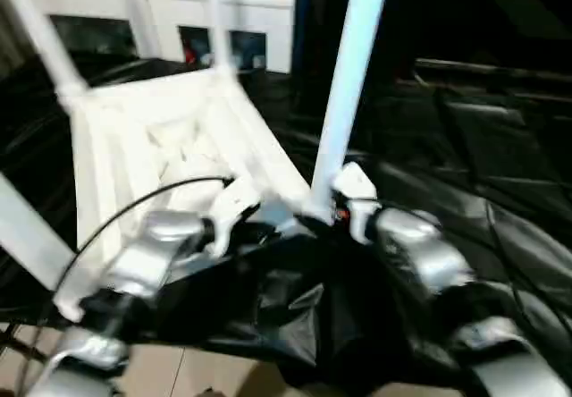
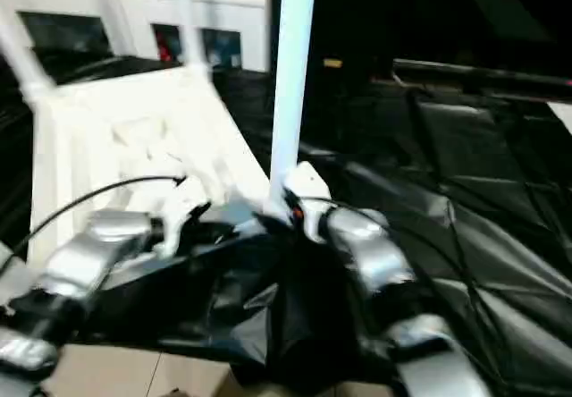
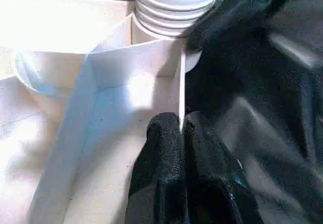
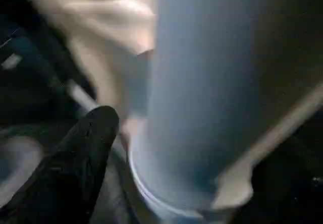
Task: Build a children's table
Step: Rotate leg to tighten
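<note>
Head view: table top lies underside up on black sheeting, 3 legs already upright, the near-corner leg standing in its socket. My left gripper is pinched shut on the thin rim wall beside that socket. My right gripper sits at the leg's base; I can't tell how far open. Risk: leg only part-seated, so letting go may tip it. Smaller risk: rim slips my pinch.
</note>
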`<state>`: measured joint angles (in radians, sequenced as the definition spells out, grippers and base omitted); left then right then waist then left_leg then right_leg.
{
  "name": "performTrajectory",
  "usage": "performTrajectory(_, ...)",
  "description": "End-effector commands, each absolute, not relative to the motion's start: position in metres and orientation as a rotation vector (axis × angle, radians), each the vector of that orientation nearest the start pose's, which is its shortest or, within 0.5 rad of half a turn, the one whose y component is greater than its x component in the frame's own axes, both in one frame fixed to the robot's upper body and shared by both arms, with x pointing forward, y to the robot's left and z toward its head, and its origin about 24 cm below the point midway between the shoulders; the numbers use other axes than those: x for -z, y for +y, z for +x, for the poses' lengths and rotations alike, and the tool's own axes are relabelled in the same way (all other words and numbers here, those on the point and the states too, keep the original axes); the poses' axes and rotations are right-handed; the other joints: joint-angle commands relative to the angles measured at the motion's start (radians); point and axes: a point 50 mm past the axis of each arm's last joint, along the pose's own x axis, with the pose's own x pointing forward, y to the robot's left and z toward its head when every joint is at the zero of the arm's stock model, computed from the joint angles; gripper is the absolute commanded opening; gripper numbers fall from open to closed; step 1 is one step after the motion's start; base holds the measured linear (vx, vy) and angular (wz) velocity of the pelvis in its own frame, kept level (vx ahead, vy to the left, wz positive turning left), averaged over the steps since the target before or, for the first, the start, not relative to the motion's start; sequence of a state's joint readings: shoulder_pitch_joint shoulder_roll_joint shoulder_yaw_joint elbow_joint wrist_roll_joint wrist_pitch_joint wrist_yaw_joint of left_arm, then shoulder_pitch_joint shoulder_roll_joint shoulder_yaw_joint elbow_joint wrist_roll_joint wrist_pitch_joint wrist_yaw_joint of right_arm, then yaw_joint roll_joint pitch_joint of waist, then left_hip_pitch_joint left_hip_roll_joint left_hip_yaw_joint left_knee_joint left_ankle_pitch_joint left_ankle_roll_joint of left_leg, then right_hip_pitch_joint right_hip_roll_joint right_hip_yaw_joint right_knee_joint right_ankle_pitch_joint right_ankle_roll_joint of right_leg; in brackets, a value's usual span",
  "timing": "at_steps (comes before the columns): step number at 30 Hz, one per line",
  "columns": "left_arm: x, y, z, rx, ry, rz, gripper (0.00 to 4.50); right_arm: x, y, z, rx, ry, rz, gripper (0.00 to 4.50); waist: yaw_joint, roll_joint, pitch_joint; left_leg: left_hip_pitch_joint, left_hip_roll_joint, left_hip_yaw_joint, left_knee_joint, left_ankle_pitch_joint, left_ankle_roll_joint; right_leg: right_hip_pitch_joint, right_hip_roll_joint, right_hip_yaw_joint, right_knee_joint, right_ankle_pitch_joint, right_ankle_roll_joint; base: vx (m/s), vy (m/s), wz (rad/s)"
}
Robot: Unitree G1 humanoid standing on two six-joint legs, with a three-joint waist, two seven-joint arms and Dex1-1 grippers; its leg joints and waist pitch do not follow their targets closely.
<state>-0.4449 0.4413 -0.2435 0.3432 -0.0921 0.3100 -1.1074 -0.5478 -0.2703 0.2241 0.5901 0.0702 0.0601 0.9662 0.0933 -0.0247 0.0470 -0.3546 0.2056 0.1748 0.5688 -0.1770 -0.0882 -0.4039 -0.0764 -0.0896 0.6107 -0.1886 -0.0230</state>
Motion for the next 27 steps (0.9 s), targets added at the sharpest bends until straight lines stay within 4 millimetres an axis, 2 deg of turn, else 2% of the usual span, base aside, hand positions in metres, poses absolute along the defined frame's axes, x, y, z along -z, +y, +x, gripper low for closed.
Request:
performTrajectory(1,-0.056,0.142,0.292,1.300,0.431,0.232,0.00,-0.049,-0.112,0.316,-1.203,0.281,-0.242,3.97,0.001,-0.011,-0.055,0.000,0.028,0.000,-0.058,-0.171,0.067,0.055,-0.070,0.058,-0.072,-0.213,-0.175,0.000,0.000,0.00)
performTrajectory(3,-0.056,0.149,0.288,1.328,0.448,0.233,0.00,-0.050,-0.112,0.315,-1.227,0.284,-0.236,3.97,0.003,-0.008,-0.055,0.004,0.028,-0.001,-0.059,-0.182,0.057,0.052,-0.070,0.058,-0.074,-0.237,-0.172,0.000,0.000,0.00)
performTrajectory(5,-0.056,0.153,0.287,1.337,0.455,0.233,0.00,-0.051,-0.112,0.314,-1.240,0.287,-0.231,3.97,0.002,-0.009,-0.054,0.002,0.029,-0.002,-0.060,-0.184,0.049,0.053,-0.070,0.058,-0.074,-0.246,-0.171,0.000,0.000,0.00)
performTrajectory(6,-0.056,0.155,0.286,1.338,0.460,0.234,0.00,-0.050,-0.111,0.314,-1.250,0.292,-0.232,3.71,0.002,-0.009,-0.056,0.003,0.029,-0.002,-0.060,-0.181,0.046,0.054,-0.070,0.058,-0.072,-0.240,-0.172,0.000,0.000,0.00)
performTrajectory(11,-0.057,0.162,0.285,1.351,0.476,0.237,0.00,-0.050,-0.110,0.310,-1.294,0.302,-0.231,3.51,0.003,-0.011,-0.058,0.002,0.029,-0.002,-0.058,-0.153,0.048,0.057,-0.068,0.058,-0.064,-0.180,-0.184,0.000,0.000,0.00)
performTrajectory(13,-0.057,0.163,0.284,1.353,0.479,0.232,0.00,-0.049,-0.109,0.310,-1.303,0.302,-0.223,3.31,0.004,-0.005,-0.058,0.003,0.028,-0.002,-0.057,-0.153,0.048,0.056,-0.069,0.058,-0.064,-0.168,-0.194,0.000,0.000,0.00)
performTrajectory(14,-0.057,0.163,0.284,1.353,0.479,0.232,0.00,-0.049,-0.109,0.310,-1.304,0.302,-0.222,3.22,0.004,-0.007,-0.058,0.002,0.028,-0.001,-0.057,-0.154,0.048,0.057,-0.068,0.058,-0.064,-0.164,-0.196,0.000,0.000,0.00)
performTrajectory(15,-0.056,0.164,0.284,1.356,0.482,0.228,0.00,-0.049,-0.109,0.309,-1.306,0.302,-0.219,3.22,0.005,-0.004,-0.059,0.002,0.028,-0.002,-0.056,-0.154,0.048,0.058,-0.068,0.058,-0.063,-0.161,-0.198,0.000,0.000,0.00)
performTrajectory(16,-0.056,0.164,0.284,1.356,0.482,0.228,0.00,-0.049,-0.109,0.309,-1.306,0.302,-0.219,3.22,0.004,-0.005,-0.058,0.003,0.028,-0.002,-0.057,-0.158,0.046,0.057,-0.068,0.057,-0.064,-0.162,-0.199,0.000,0.000,0.00)
performTrajectory(18,-0.055,0.163,0.283,1.355,0.484,0.225,0.00,-0.048,-0.108,0.308,-1.307,0.302,-0.214,2.92,0.005,-0.005,-0.059,0.003,0.028,-0.002,-0.057,-0.159,0.043,0.058,-0.068,0.057,-0.063,-0.160,-0.200,0.000,0.000,0.00)
performTrajectory(19,-0.054,0.162,0.285,1.339,0.481,0.213,0.00,-0.047,-0.107,0.307,-1.307,0.301,-0.200,2.86,0.006,-0.012,-0.059,0.002,0.028,-0.002,-0.057,-0.154,0.045,0.059,-0.068,0.057,-0.062,-0.158,-0.200,0.000,0.000,0.00)
performTrajectory(20,-0.054,0.162,0.285,1.339,0.481,0.213,0.00,-0.047,-0.107,0.307,-1.307,0.301,-0.200,2.83,0.007,-0.010,-0.058,0.002,0.028,-0.002,-0.057,-0.152,0.045,0.059,-0.069,0.058,-0.062,-0.159,-0.199,0.000,0.000,0.00)
performTrajectory(22,-0.053,0.158,0.295,1.247,0.453,0.224,0.00,-0.043,-0.105,0.306,-1.267,0.314,-0.162,2.78,0.009,-0.018,-0.059,0.002,0.028,-0.002,-0.056,-0.148,0.047,0.060,-0.069,0.057,-0.062,-0.162,-0.195,0.000,0.000,0.00)
performTrajectory(23,-0.053,0.157,0.300,1.197,0.452,0.236,0.00,-0.041,-0.104,0.307,-1.237,0.316,-0.158,2.75,0.009,-0.016,-0.058,0.002,0.027,-0.002,-0.057,-0.146,0.049,0.058,-0.068,0.058,-0.063,-0.165,-0.194,0.000,0.000,0.00)
performTrajectory(24,-0.052,0.156,0.301,1.180,0.452,0.239,0.00,-0.041,-0.104,0.308,-1.227,0.317,-0.157,2.75,0.011,-0.015,-0.054,0.005,0.027,-0.001,-0.058,-0.163,0.043,0.054,-0.069,0.058,-0.070,-0.203,-0.186,0.000,0.000,0.00)
performTrajectory(25,-0.051,0.152,0.312,1.063,0.452,0.250,0.00,-0.035,-0.098,0.313,-1.133,0.319,-0.146,2.73,0.014,-0.014,-0.054,0.007,0.027,-0.002,-0.059,-0.178,0.034,0.055,-0.073,0.058,-0.074,-0.246,-0.174,0.000,0.000,0.00)
performTrajectory(26,-0.050,0.148,0.318,1.008,0.455,0.248,0.00,-0.033,-0.095,0.317,-1.063,0.318,-0.141,2.73,0.013,-0.015,-0.053,0.008,0.026,0.000,-0.059,-0.180,0.027,0.052,-0.072,0.059,-0.076,-0.263,-0.168,0.000,0.000,0.00)
performTrajectory(27,-0.050,0.143,0.322,0.965,0.454,0.244,0.00,-0.031,-0.092,0.321,-0.995,0.318,-0.134,2.73,0.014,-0.012,-0.051,0.013,0.025,-0.002,-0.061,-0.201,0.009,0.050,-0.074,0.059,-0.083,-0.323,-0.154,0.000,0.000,0.00)
